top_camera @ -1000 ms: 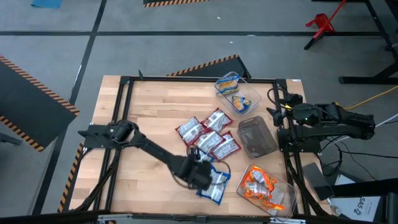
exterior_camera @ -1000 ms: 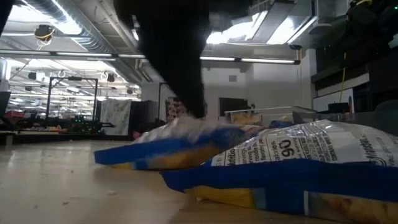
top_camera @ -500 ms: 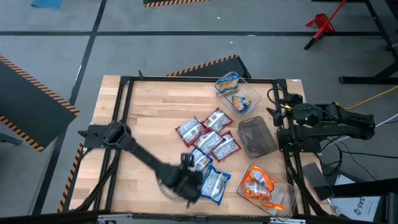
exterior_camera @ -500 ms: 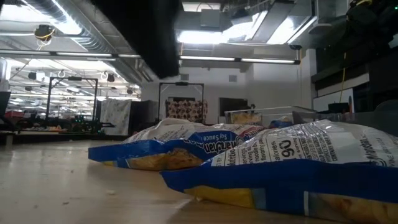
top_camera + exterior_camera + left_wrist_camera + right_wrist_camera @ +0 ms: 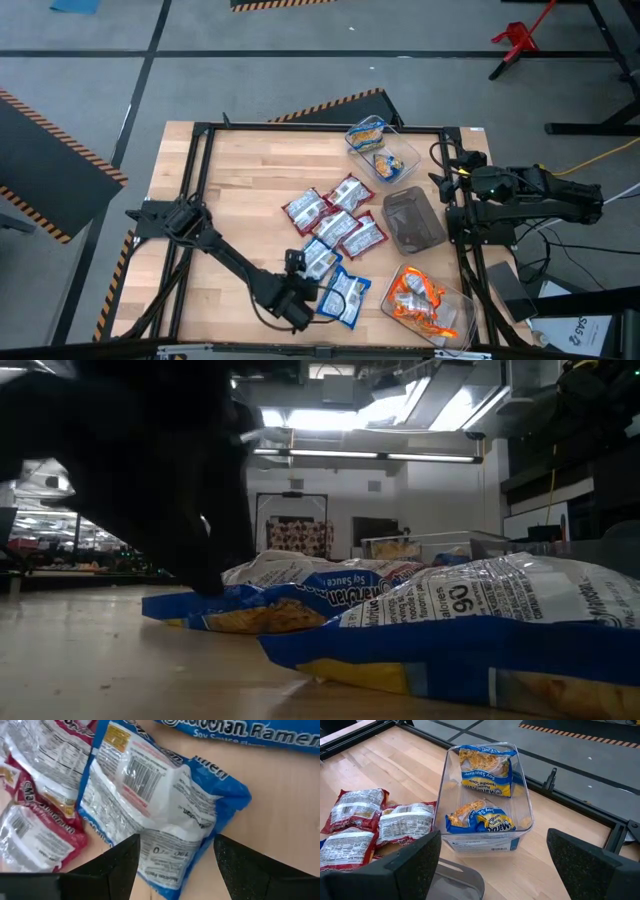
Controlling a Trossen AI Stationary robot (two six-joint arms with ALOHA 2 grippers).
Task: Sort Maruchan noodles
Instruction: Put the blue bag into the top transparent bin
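Evidently the left end effector (image 5: 300,300) hangs low near the front edge of the wooden surface (image 5: 240,190), fingers apart and empty, straddling the end of a shiny blue-and-white plastic noodle packet (image 5: 160,815), probably lined up to grip it. A second blue packet (image 5: 343,297) lies just beside it, and red-and-white packets (image 5: 335,215) cluster at mid-surface. Sorting is partly done: two blue-and-yellow packets sit in the clear rectangular tub (image 5: 485,795) at the far right corner, orange ones in the clear tub (image 5: 425,300) at the near right corner. The right end effector (image 5: 490,865) waits open by the right edge.
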